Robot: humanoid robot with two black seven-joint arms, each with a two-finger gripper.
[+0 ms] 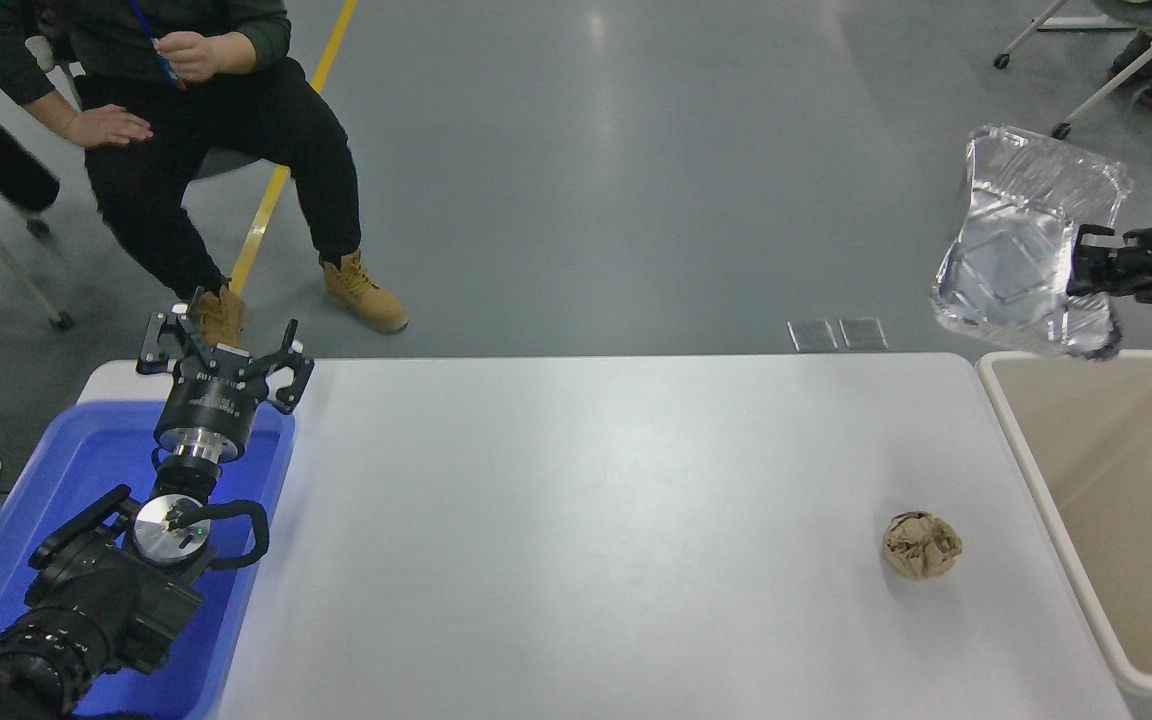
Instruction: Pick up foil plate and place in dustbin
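Grey floor with a yellow line runs behind my white table [576, 520], and a seated person [186, 110] in dark clothes and tan boots sits at the far left. At the near left my left gripper [224, 352] rests parked over the blue bin [66, 480], its fingers spread wide and holding nothing. Toward the right of the table lies a crumpled brown paper ball [922, 545]. Past it, at the right edge, my right gripper [1086, 272] pinches the right rim of the foil plate [1016, 245], which hangs tilted in the air just above the far corner of the beige dustbin [1046, 470] beside the table.
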